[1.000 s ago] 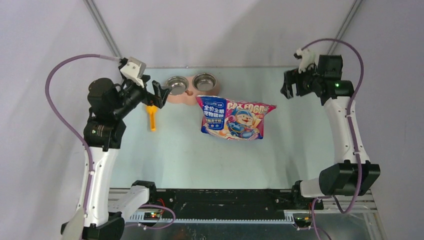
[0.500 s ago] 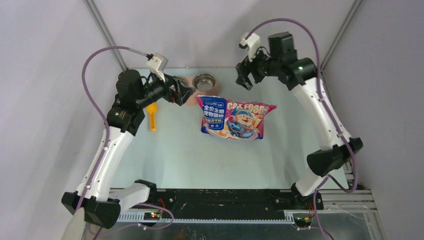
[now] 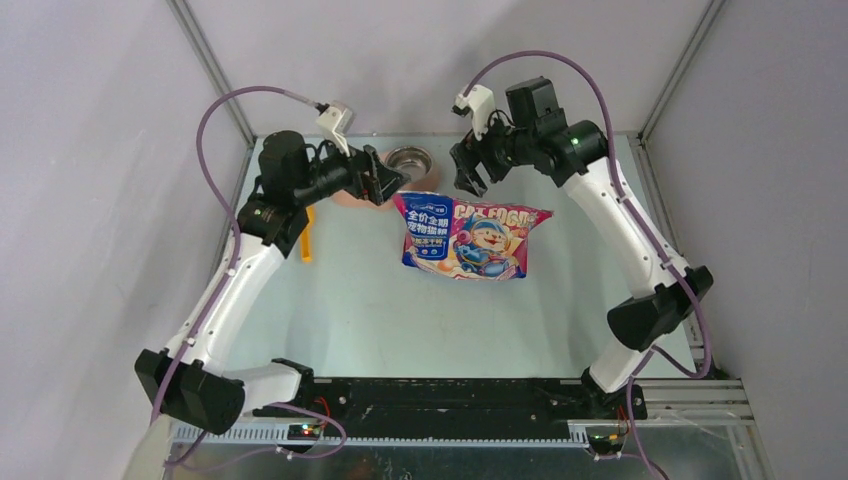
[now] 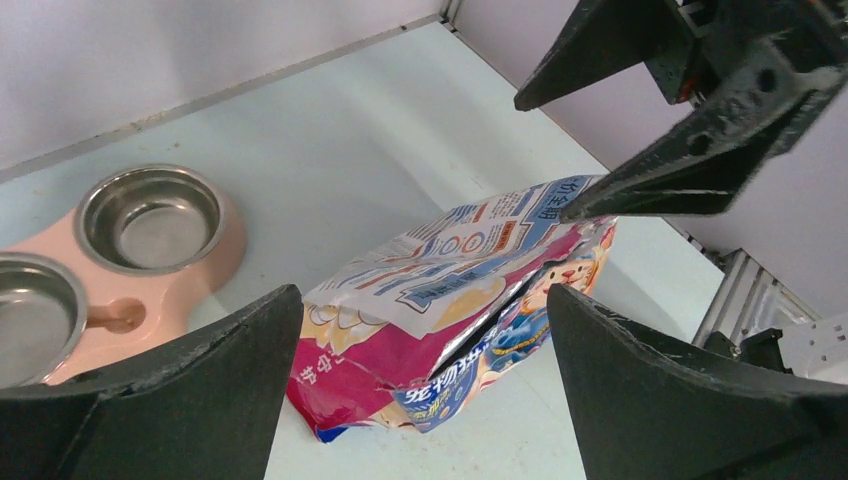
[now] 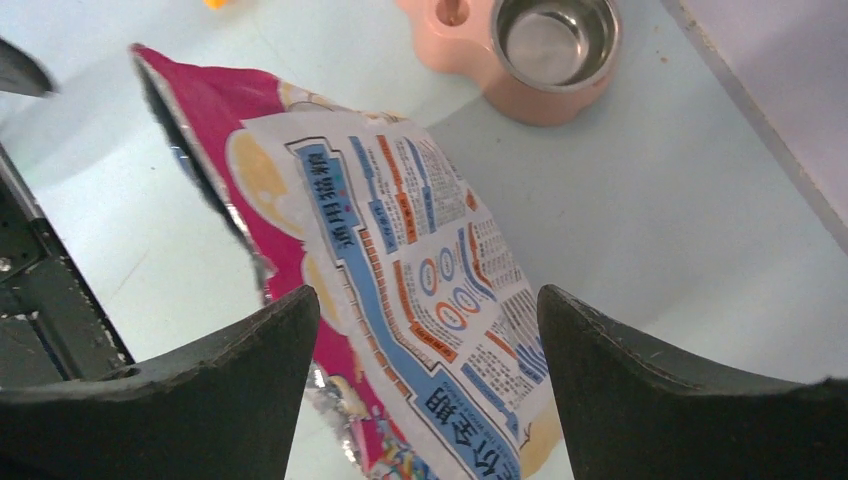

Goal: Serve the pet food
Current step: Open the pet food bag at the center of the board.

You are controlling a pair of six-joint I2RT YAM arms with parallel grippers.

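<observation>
The cat food bag (image 3: 465,238) stands upright mid-table, its torn silver-lined mouth (image 4: 520,300) gaping a little. The pet food itself is hidden inside. My left gripper (image 3: 385,185) hovers open over the pink feeder, just left of the bag's upper left corner; the bag (image 4: 440,300) shows between its fingers without touching them. My right gripper (image 3: 465,178) hangs open above the bag's back edge, holding nothing, with the bag (image 5: 400,250) below it. The right gripper's black fingers (image 4: 650,130) also show in the left wrist view.
The pink twin-bowl feeder (image 4: 215,250) with empty steel bowls (image 3: 408,160) stands behind the bag's left end, also in the right wrist view (image 5: 470,50). A yellow scoop (image 3: 304,235) lies left of it. The enclosure's back wall is close behind.
Both arms have swung inward from the table's sides toward the bag. The left gripper now covers the feeder's left bowl; the right has come from the far right. Bag unmoved.
</observation>
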